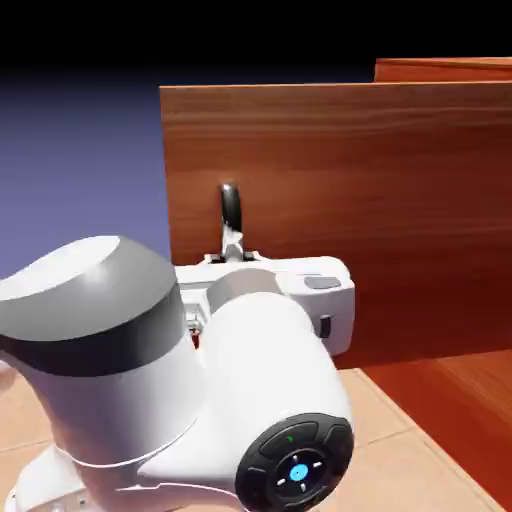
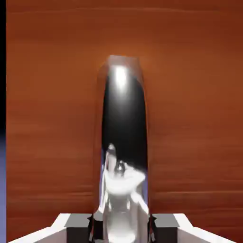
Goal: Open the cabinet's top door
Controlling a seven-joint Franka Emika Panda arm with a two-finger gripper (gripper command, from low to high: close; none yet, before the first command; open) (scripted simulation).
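Observation:
The top door (image 1: 350, 200) is a wide reddish-brown wood-grain panel that stands out in front of the cabinet (image 1: 440, 68), whose body shows behind its upper right corner. The door's curved silver handle (image 1: 230, 205) stands upright near the panel's left edge. My gripper (image 1: 232, 248) is shut on the lower part of that handle. In the hand view the handle (image 2: 122, 142) fills the middle, shiny and dark, against the door's wood (image 2: 199, 118). The grey fingertips (image 2: 78, 232) press on it from both sides at the bottom edge, where the gripper (image 2: 121, 228) closes.
My white arm (image 1: 200, 380) fills the lower left of the exterior view and hides the space below the handle. More reddish-brown wood (image 1: 450, 400) lies low at the right, beside the tan tiled floor (image 1: 420, 470).

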